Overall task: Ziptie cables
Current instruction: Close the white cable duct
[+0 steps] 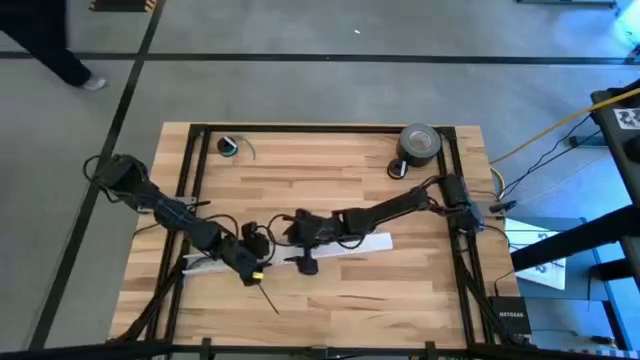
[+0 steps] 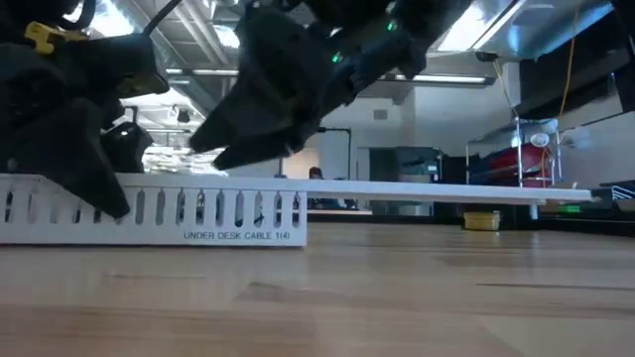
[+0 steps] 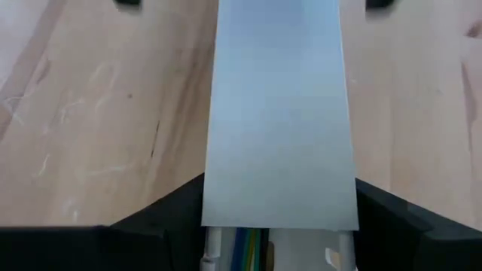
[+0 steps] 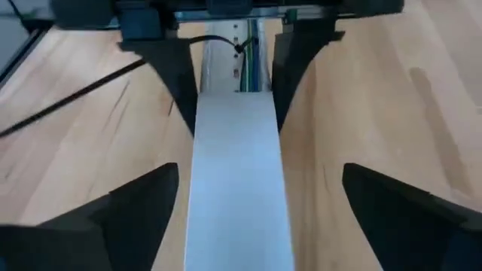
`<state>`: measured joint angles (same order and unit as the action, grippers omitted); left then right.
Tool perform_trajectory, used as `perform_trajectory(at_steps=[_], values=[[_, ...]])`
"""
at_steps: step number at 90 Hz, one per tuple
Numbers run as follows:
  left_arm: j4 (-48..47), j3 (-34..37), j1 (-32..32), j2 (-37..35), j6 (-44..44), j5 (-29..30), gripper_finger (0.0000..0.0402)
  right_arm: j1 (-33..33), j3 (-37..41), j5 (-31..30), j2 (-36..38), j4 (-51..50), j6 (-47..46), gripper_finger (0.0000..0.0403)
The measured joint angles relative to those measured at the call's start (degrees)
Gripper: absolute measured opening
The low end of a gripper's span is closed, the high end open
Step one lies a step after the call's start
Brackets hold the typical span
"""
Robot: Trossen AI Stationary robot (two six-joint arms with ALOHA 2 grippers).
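Mid-table | left gripper [image 1: 250, 268] clamps flat white cover strip [image 3: 279, 120] | right gripper [image 4: 260, 218] spread, straddling it

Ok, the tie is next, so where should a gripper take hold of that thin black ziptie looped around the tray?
Probably near its free end, the one away from the left gripper, coming straight down with the jaws across its width: the ziptie is looped around the tray with its tail sticking out in the air, so a top approach seems open.
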<state>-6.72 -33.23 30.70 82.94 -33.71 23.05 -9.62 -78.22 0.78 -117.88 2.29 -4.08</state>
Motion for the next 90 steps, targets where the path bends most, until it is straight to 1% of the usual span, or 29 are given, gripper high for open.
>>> perform_trajectory(at_steps=[15, 39, 60, 74, 90], values=[[0.4, 0.0, 0.0, 0.0, -1.3, 0.0, 0.0237, 0.0, 0.0, 0.2, 2.7, -2.6, 1.6, 0.0362], [0.4, 0.0, -0.4, 0.0, -1.0, 0.0, 0.0237, -0.1, 0.1, 0.2, 2.8, -2.8, 1.5, 0.0362], [0.5, 0.0, -1.7, 0.0, -5.0, -0.4, 0.0237, -0.1, 0.1, 0.1, 2.7, -2.4, 1.5, 0.0362], [0.4, 0.0, -4.6, -0.1, -5.7, -4.6, 0.0237, -0.1, 0.1, 0.1, 2.4, -2.5, 1.5, 0.0362], [0.9, -0.1, -6.5, 0.1, -3.3, -6.4, 0.0237, 0.0, 0.1, 0.0, 2.4, -2.4, 1.5, 0.0362]])
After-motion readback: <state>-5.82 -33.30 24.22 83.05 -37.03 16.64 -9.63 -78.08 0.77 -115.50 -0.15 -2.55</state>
